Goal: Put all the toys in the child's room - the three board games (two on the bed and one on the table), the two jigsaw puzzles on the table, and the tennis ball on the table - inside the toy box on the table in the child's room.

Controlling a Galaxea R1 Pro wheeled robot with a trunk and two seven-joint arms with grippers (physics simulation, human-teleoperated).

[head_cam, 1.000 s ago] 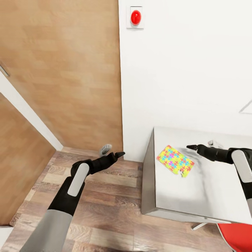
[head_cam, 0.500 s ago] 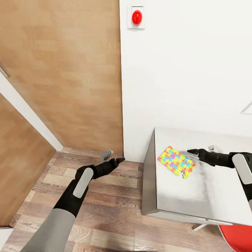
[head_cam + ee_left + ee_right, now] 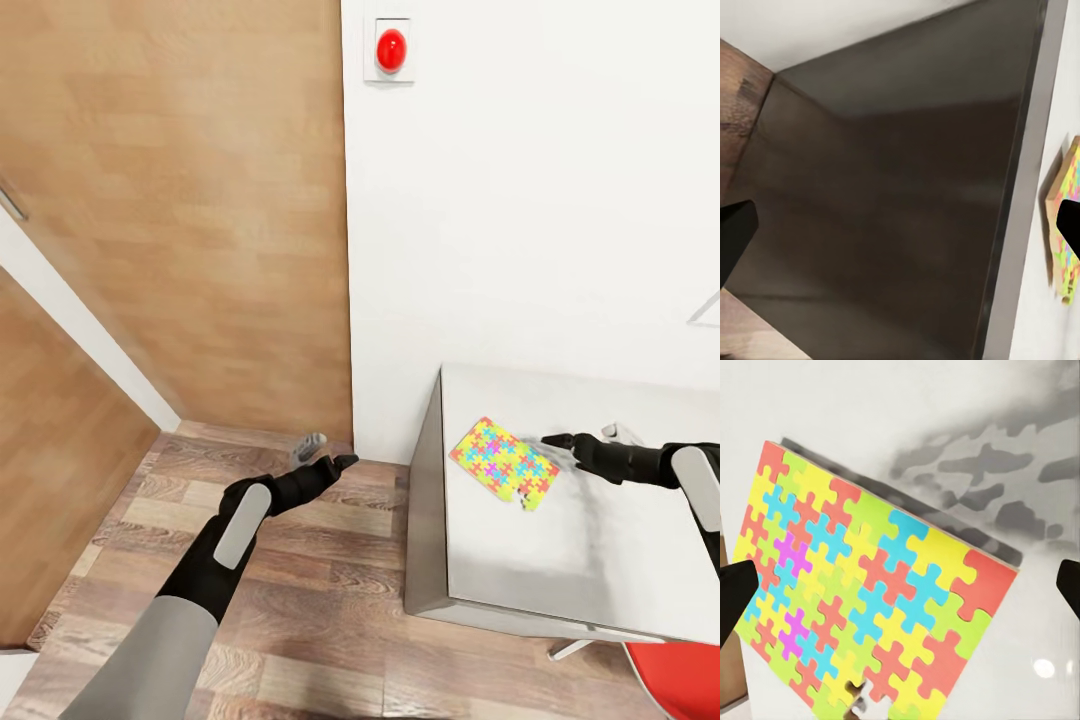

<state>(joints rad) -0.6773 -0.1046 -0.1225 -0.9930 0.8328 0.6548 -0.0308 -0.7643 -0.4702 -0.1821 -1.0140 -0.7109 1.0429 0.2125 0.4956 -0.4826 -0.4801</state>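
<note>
One jigsaw puzzle (image 3: 503, 462), a thin rectangle of yellow, pink, green and blue pieces, lies flat near the left end of the pale grey table (image 3: 600, 545). My right gripper (image 3: 585, 436) hovers low over the table just right of the puzzle. In the right wrist view the puzzle (image 3: 870, 600) lies between the spread fingertips of the open right gripper (image 3: 900, 592). My left gripper (image 3: 328, 452) is open over the wooden floor, left of the table, facing the table's dark side panel (image 3: 907, 187). The puzzle's edge (image 3: 1063, 225) shows there too.
A white wall with a red button (image 3: 391, 50) stands behind the table. Wooden panels (image 3: 180, 200) fill the left side. A red chair (image 3: 680, 680) sits at the table's near right corner. Wood floor (image 3: 320, 600) lies left of the table.
My right gripper has sunk a little toward the table beside the puzzle. The left gripper has dropped lower over the floor. The puzzle has not moved.
</note>
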